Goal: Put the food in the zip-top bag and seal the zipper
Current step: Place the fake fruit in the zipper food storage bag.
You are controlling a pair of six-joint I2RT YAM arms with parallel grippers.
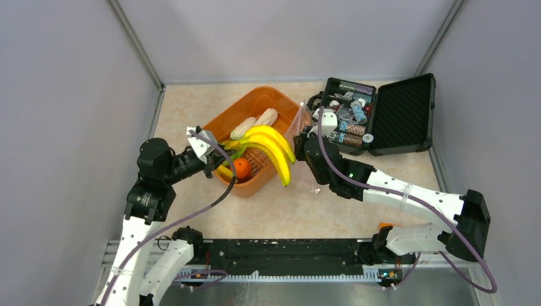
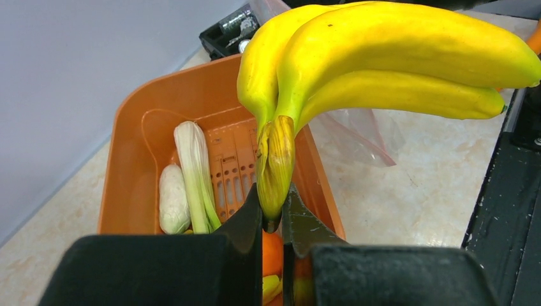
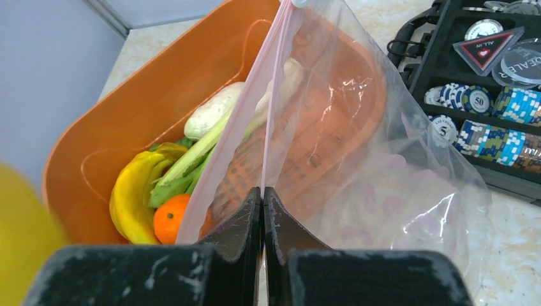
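Two arms are busy at once; the left gripper (image 2: 273, 213) is clamped on the stem of a bunch of yellow bananas (image 2: 383, 57), holding it in the air over the orange basket (image 2: 147, 127); the right gripper (image 3: 263, 199) is pinched tight on the mouth edge of the zip-top bag (image 3: 383, 159), which stands up just beside the basket, its pink zipper (image 3: 273, 76) running up from the fingers; a round orange (image 3: 170, 217), green stalks (image 3: 185, 172) and a whitish piece (image 3: 214, 111) lie in the basket.
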